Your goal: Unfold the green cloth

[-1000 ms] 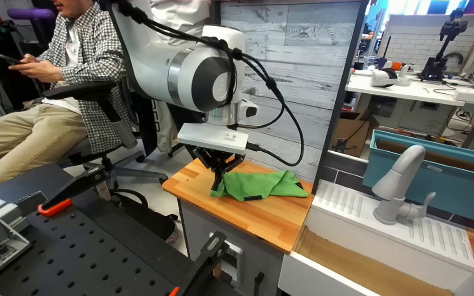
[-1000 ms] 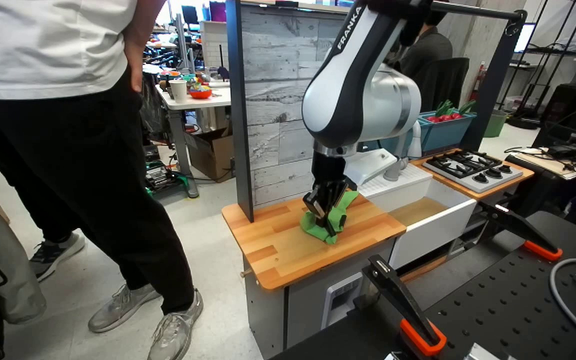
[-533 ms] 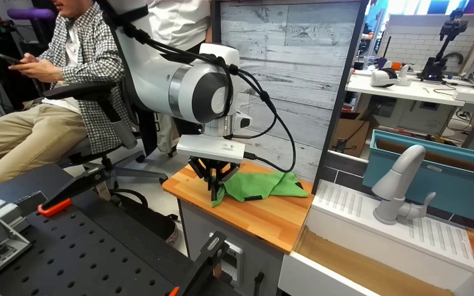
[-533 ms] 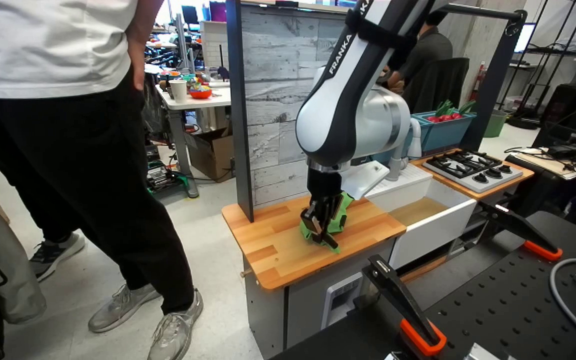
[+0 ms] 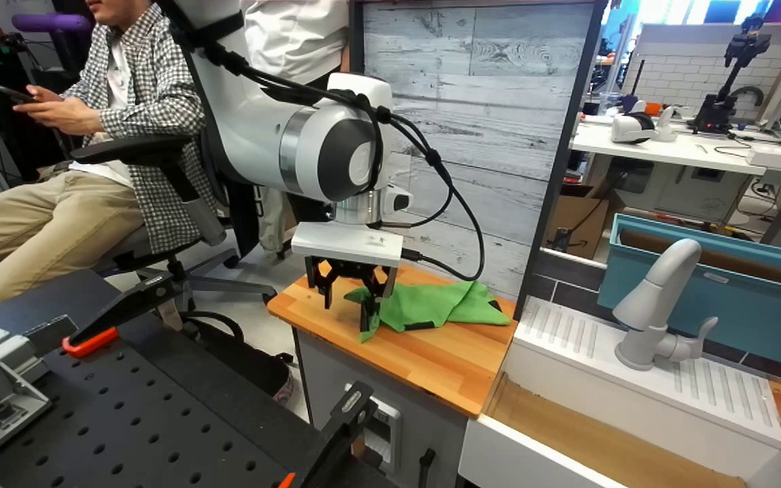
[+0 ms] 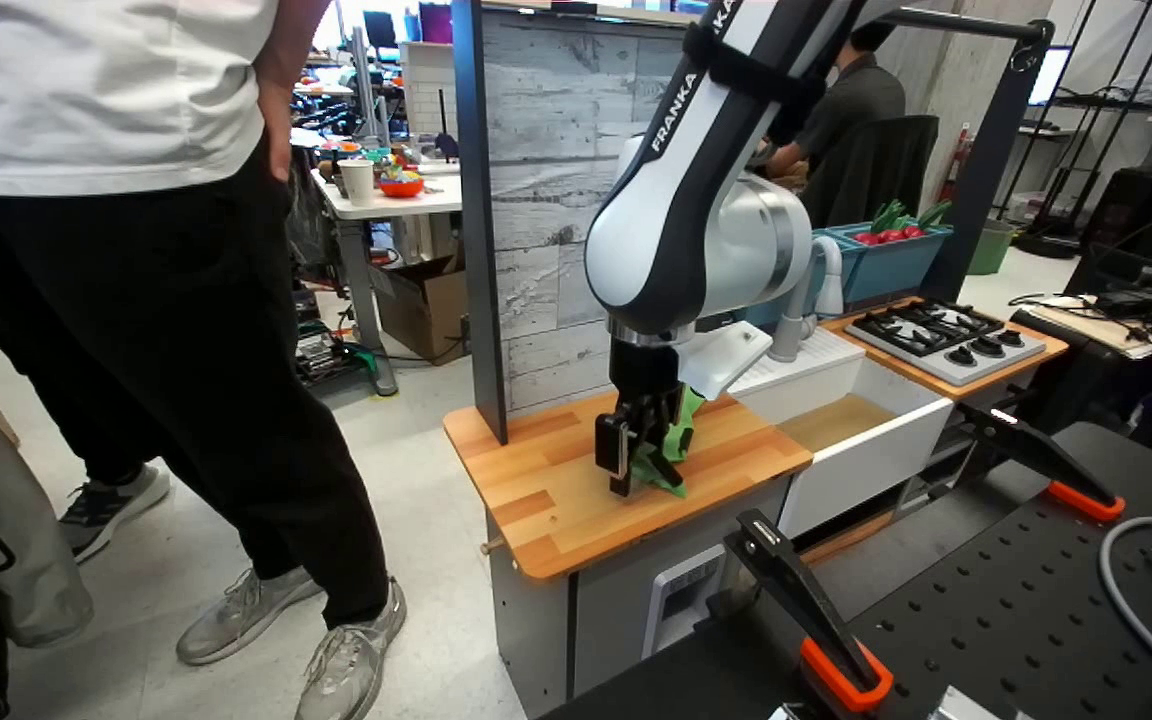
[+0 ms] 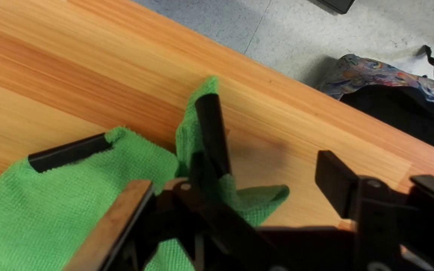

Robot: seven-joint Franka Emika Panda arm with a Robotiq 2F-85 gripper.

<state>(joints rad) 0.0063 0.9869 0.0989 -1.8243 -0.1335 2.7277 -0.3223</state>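
We see the green cloth (image 5: pixel 424 306) lying crumpled on the bench (image 5: pixel 431 362), folded over itself, running from about the bench's middle to near its corner by the sink (image 6: pixel 866 475) and the grey wood-look panel (image 5: pixel 478 122). Dark strips (image 7: pixel 70 152) sit along the cloth's edges, and in the wrist view a narrow tip of it points toward the bench's edge.

Low over the bench hangs the hand (image 5: pixel 348 315), released, its fingers (image 7: pixel 333 184) spread well apart. One finger stands right at the cloth, beside a raised fold; whether the two touch we cannot tell. The other stands over the wood of the bench. Above the bench we also see the arm (image 5: pixel 248 129) reaching down.

The sink adjoins the bench, and past it from the bench come a pale tap (image 5: pixel 665 285) and, in an exterior view, a stovetop (image 6: pixel 936 340). On our side of the bench a black perforated top (image 6: pixel 986 610) carries a clamp (image 6: pixel 791 575). Off the bench's end away from the sink, a man (image 5: pixel 153 129) sits with a phone (image 5: pixel 14 95).
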